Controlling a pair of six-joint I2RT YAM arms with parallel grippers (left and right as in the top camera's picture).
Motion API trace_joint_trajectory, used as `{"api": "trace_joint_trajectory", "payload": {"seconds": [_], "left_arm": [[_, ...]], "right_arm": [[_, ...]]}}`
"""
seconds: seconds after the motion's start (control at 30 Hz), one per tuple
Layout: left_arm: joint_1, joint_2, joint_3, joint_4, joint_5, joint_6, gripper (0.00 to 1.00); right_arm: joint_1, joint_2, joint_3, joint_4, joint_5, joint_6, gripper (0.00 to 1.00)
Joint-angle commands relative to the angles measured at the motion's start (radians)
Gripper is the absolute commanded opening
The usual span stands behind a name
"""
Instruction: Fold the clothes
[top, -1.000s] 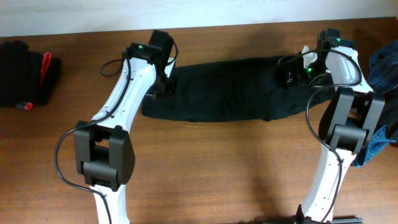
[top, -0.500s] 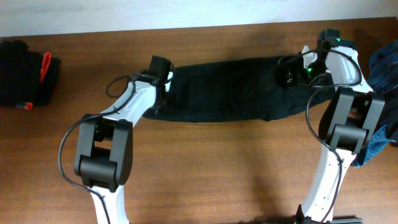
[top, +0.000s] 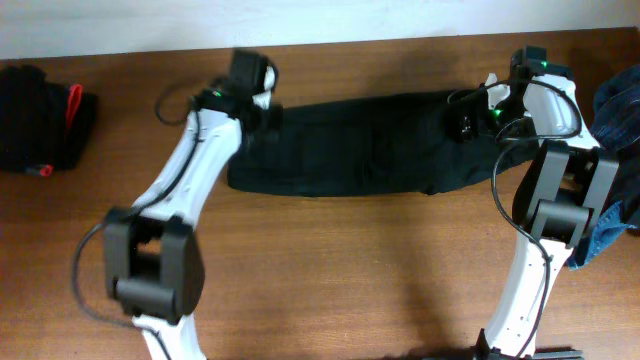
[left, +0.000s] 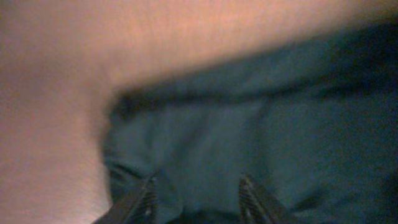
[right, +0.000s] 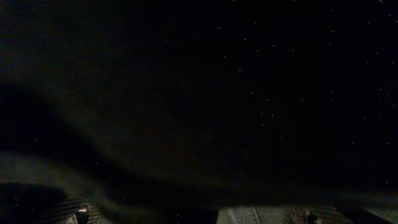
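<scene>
Jeans (top: 360, 150) laid flat on the table (top: 350, 270)
Left gripper (left: 196, 183) is opening above the left end and right gripper (right: 191, 213) is held spread open at the right end, likely so folding can be started.

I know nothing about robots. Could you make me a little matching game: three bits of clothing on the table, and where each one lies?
Things:
1. black jeans
2. blue denim
3. black bundle with red on it

Places:
A. far left of the table
B. right edge
C. middle, toward the back

Pairs: 1-C, 2-B, 3-A.
</scene>
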Motion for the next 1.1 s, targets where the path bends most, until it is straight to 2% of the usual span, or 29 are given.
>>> {"api": "trace_joint_trajectory", "payload": {"seconds": [0.0,0.07,0.17,0.27,0.3,0.53,0.63,0.87,1.07], "left_arm": [[-0.005,-0.12,0.062,-0.039,-0.007,0.0,0.5],[-0.005,-0.142,0.062,-0.082,-0.008,0.0,0.64],[-0.005,-0.148,0.062,-0.156,-0.012,0.0,0.8],[-0.005,-0.148,0.061,-0.218,-0.015,0.001,0.87],[-0.005,-0.148,0.061,-0.229,-0.014,0.0,0.92],[-0.005,-0.148,0.061,-0.248,-0.014,0.0,0.95],[-0.005,-0.148,0.061,-0.262,-0.014,0.0,0.96],[-0.005,-0.147,0.061,-0.263,-0.016,0.001,0.99],[-0.005,-0.137,0.048,-0.26,-0.045,0.0,0.99]], "right_arm": [[0.002,0.037,-0.017,0.007,0.017,0.001,0.99],[0.002,0.037,-0.017,0.014,0.02,0.001,0.99],[0.002,0.037,-0.017,0.023,0.02,0.001,0.99],[0.002,0.037,-0.017,0.026,0.02,0.001,0.99],[0.002,0.037,-0.017,0.026,0.02,0.001,0.99],[0.001,0.033,-0.009,0.011,-0.05,0.027,0.99],[-0.011,0.027,0.072,-0.059,-0.065,0.027,0.99],[-0.043,-0.002,0.487,-0.352,-0.054,0.017,0.99],[-0.126,-0.019,0.788,-0.499,0.023,0.139,0.99]]}}
